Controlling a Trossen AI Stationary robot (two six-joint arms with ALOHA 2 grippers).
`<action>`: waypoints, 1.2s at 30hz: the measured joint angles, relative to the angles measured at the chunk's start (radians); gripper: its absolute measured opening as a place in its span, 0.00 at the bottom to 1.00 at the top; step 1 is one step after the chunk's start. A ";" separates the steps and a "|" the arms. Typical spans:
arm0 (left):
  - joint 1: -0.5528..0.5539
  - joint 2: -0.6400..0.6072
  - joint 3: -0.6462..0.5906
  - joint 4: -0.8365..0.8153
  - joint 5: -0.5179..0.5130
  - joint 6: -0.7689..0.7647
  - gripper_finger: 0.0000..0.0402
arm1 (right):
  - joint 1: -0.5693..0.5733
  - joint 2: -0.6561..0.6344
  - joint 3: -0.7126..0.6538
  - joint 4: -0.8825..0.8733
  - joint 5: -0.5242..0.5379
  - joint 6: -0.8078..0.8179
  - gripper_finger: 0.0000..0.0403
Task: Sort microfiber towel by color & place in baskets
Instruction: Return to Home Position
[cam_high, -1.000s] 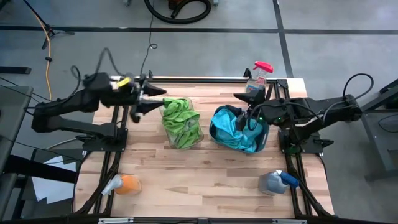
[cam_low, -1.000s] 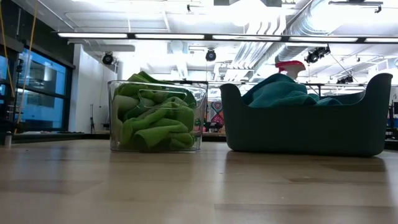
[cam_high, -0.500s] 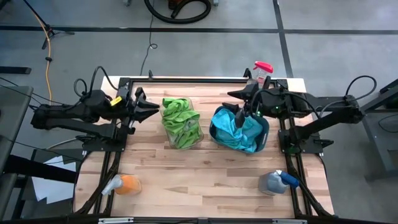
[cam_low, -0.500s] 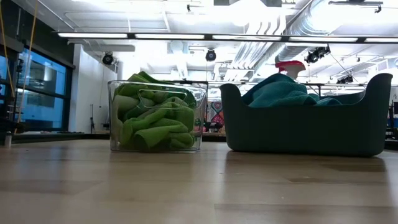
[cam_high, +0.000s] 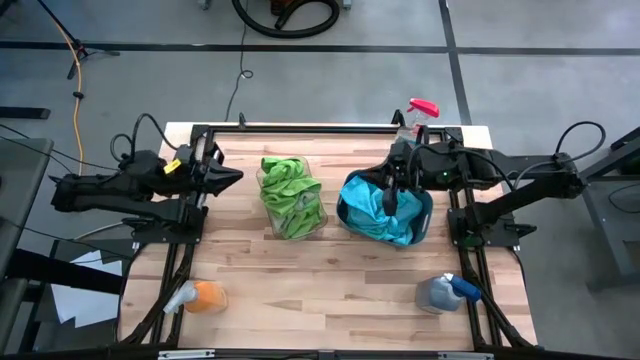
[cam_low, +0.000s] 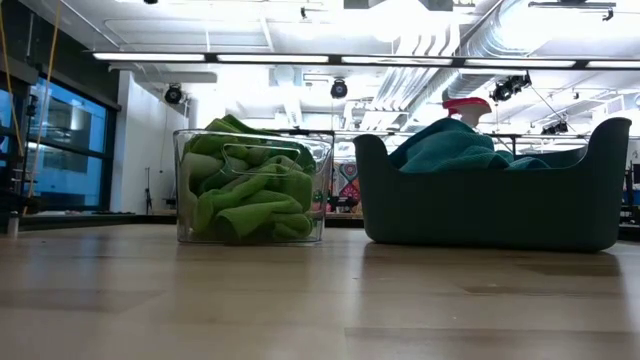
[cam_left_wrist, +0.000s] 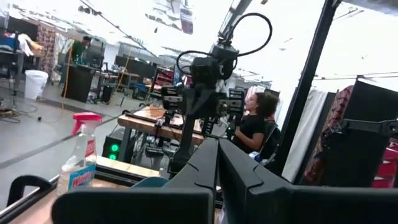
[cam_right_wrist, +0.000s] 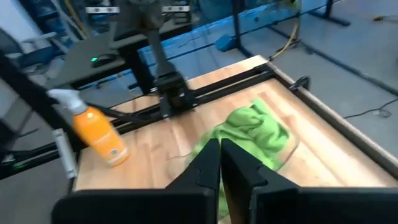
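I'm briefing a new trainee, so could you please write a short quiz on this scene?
1. True or false: the green towels fill the clear basket.
2. Which bottle is on the left arm's side of the table? A orange spray bottle; B blue one; C red-capped one.
3. Fill in: the right end effector hangs over the ___ basket.
Key: 1 true; 2 A; 3 teal basket.
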 joint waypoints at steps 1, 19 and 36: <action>0.000 -0.018 -0.011 -0.002 -0.005 -0.003 0.00 | 0.001 0.000 0.000 -0.002 -0.017 0.010 0.02; 0.001 -0.286 -0.154 -0.031 -0.023 0.016 0.00 | 0.060 -0.026 0.000 -0.119 -0.071 0.121 0.00; 0.000 -0.487 -0.309 -0.040 -0.034 -0.042 0.00 | 0.121 -0.078 0.000 -0.155 -0.118 0.186 0.00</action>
